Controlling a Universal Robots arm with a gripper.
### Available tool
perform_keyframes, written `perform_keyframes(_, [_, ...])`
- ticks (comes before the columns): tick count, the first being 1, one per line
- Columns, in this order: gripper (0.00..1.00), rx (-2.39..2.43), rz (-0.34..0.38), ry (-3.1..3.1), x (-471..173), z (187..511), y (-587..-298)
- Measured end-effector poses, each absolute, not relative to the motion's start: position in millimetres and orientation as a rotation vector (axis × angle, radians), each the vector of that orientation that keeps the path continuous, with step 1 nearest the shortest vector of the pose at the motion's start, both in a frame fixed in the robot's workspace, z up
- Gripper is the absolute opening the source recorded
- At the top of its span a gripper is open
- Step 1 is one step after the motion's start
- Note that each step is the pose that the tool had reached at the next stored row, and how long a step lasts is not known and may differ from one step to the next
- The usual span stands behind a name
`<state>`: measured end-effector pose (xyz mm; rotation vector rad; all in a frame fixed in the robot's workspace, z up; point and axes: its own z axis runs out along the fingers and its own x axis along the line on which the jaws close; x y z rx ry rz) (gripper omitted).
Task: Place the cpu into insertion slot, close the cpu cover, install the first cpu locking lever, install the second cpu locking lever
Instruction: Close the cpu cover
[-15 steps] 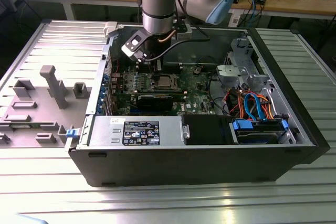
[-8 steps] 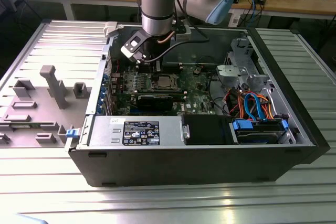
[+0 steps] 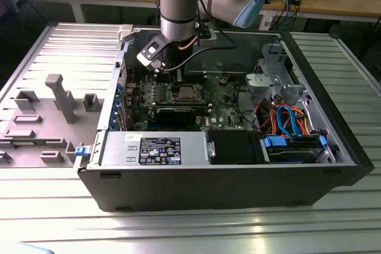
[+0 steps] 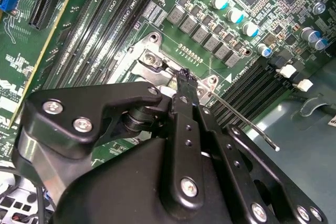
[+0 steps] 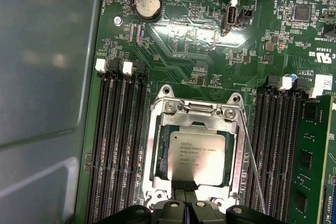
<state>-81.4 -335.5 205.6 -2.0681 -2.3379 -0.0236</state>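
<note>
The cpu, a silvery square chip, lies flat in the insertion slot on the green board. The cpu cover lies down around it as a thin metal frame. My gripper is shut, its black fingertips resting at the edge of the cover beside the chip, holding nothing. A thin wire locking lever runs along one side of the socket; its free end sticks out over the memory slots. In the exterior view my gripper hangs at the left edge of the cpu.
Long black memory slots flank the socket on both sides. A coin battery sits further along the board. A black card, the power supply and a drive cage with cables crowd the case. Grey fixtures stand on the table.
</note>
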Motion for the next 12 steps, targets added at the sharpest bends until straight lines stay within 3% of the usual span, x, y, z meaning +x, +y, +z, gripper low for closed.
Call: perform_keyframes(12, [0.11, -2.068, -0.024, -2.338, -81.3, 208.6, -335.4])
